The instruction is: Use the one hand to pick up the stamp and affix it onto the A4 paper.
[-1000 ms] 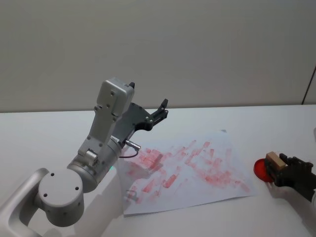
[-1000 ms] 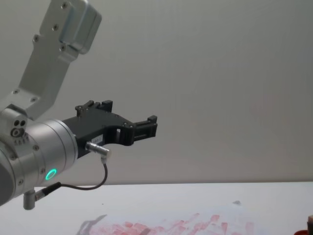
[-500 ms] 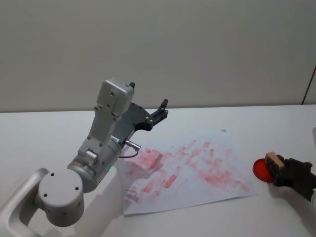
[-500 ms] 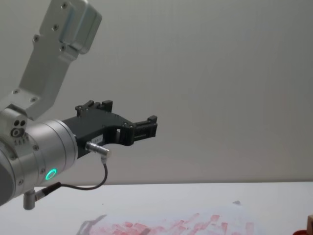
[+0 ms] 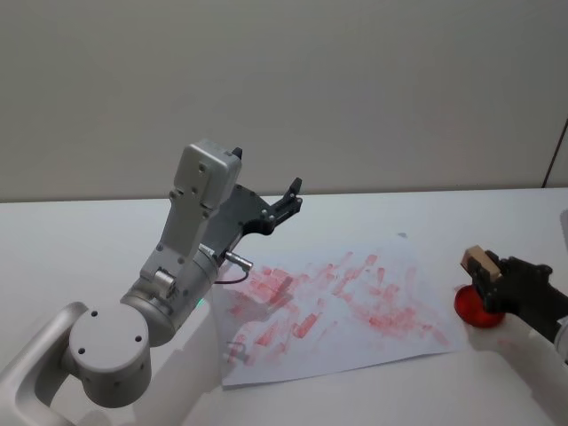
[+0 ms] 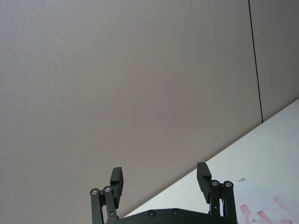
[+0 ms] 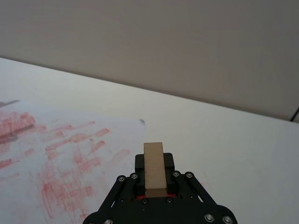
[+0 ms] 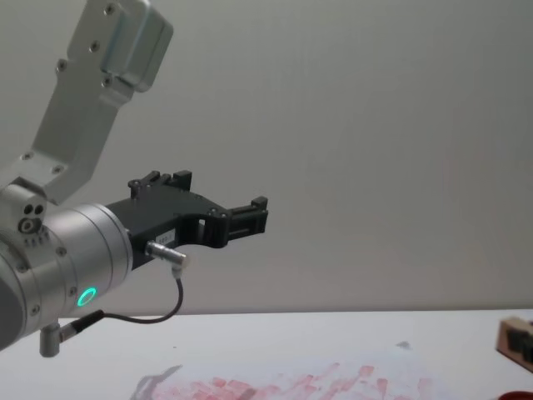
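The stamp (image 5: pixel 479 261), a small tan wooden block, is lifted off the table, and my right gripper (image 5: pixel 487 272) is shut on it. It hangs just right of the A4 paper (image 5: pixel 355 302), above the red pad. In the right wrist view the stamp (image 7: pixel 154 169) stands upright between the black fingers (image 7: pixel 169 163), with the red-printed paper (image 7: pixel 56 154) to the left of it. In the chest view the stamp (image 8: pixel 511 332) shows at the right edge. My left gripper (image 5: pixel 291 197) is held high over the paper's far left part, open and holding nothing.
A low red ink pad (image 5: pixel 468 307) lies on the white table (image 5: pixel 497 222) just off the paper's right edge, below the stamp. The big silver left arm (image 5: pixel 177 266) rises over the paper's left side. A plain wall stands behind the table.
My right gripper has risen off the red pad with the stamp in it and shifted a little left toward the paper. The left arm has not moved.
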Available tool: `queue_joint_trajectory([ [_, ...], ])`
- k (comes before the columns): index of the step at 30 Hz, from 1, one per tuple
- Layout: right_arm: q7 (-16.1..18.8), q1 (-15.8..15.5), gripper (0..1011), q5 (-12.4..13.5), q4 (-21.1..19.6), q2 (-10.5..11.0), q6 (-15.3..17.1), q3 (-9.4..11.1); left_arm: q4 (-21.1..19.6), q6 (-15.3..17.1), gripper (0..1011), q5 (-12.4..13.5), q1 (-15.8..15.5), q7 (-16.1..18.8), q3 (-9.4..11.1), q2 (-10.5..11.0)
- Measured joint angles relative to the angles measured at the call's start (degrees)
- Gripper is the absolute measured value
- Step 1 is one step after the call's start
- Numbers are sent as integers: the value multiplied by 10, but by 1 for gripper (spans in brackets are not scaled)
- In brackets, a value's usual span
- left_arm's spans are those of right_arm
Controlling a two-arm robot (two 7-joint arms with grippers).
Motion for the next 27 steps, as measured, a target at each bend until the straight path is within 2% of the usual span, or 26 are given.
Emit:
queue_joint_trajectory([
  [6, 28, 11, 217, -5, -4, -4, -20, -3, 0, 0, 1001, 0, 0, 0, 0, 0],
  [14, 86, 34, 217, -6, 5, -15, -40, -12, 0, 0, 1001, 0, 0, 0, 0, 0],
  [21, 127, 49, 218, -5, 22, -24, -33, -22, 0, 0, 1001, 0, 0, 0, 0, 0],
  [27, 149, 56, 217, -7, 37, -29, -10, -30, 0, 0, 1001, 0, 0, 0, 0, 0],
])
